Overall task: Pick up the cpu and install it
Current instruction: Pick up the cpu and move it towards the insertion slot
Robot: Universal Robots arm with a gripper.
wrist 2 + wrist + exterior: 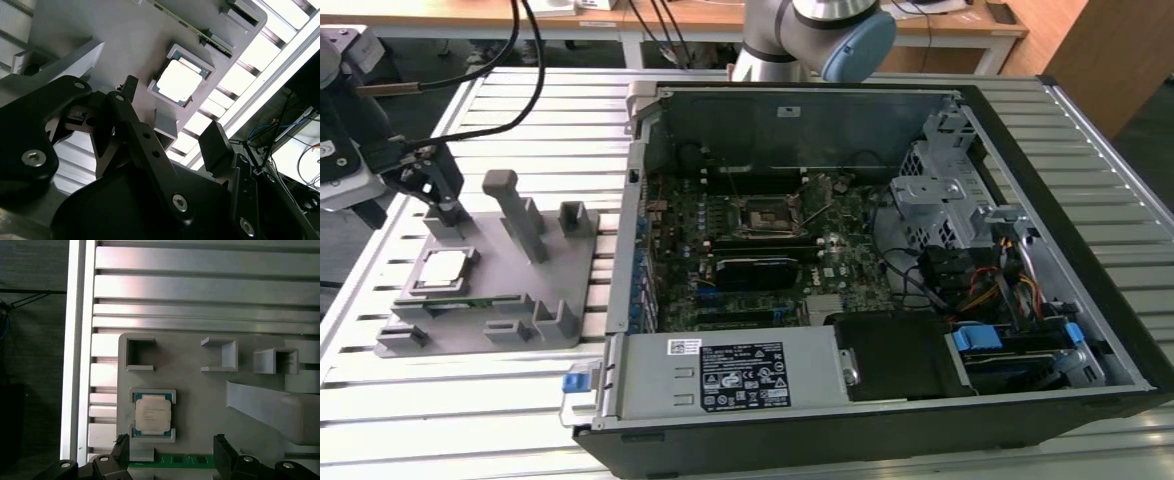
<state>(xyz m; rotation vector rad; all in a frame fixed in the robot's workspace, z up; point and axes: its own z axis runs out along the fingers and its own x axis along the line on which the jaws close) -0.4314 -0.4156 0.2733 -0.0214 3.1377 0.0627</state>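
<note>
The fingers (221, 450) stand wide apart and hold nothing. In the first wrist view both tips hang over the grey fixture plate (200, 390). The cpu (152, 413) lies flat in its shallow square nest on that plate, silver top up, nearer one fingertip than the other and touched by neither. In the exterior view the plate rests on the slatted counter (480, 400) at the exterior view's left, just beside the open computer case (854, 130) — whose motherboard socket (767, 215) lies well apart from the cpu.
</note>
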